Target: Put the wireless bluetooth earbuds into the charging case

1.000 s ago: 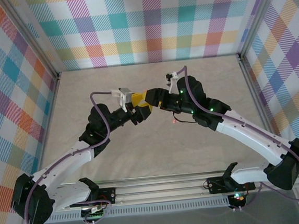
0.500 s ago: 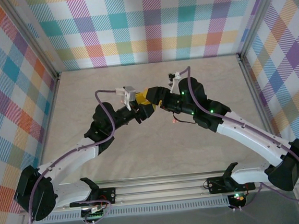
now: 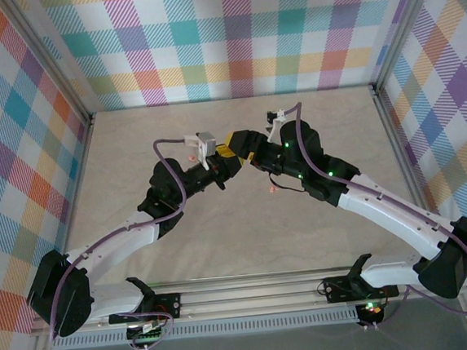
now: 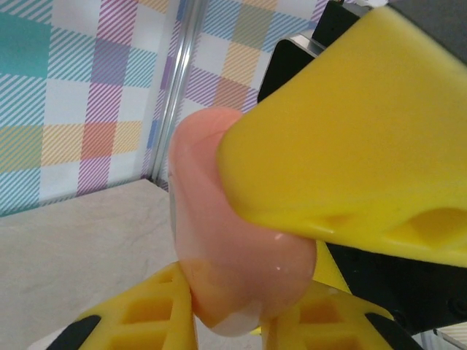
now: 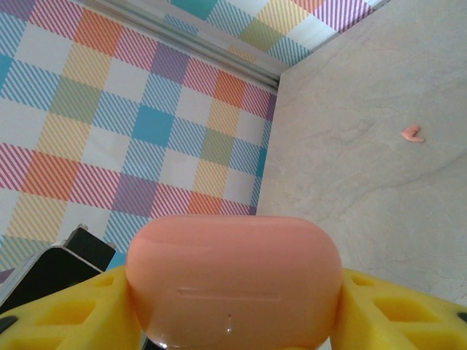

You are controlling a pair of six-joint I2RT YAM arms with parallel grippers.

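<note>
case (image 5: 233, 273) up close, pink, between the opening fingers of my right gripper (image 5: 233, 324); my left gripper (image 4: 228, 321) pinches its lower end, both meeting above the table (image 3: 132, 143). farther off i see one pink earbud (image 5: 412, 133) lying loose on the table, well apart from it.

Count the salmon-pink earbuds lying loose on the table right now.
2. One pink earbud lies on the table just left of the left wrist; the second earbud lies beside the right arm, on its near side. More may hide under the arms.
</note>
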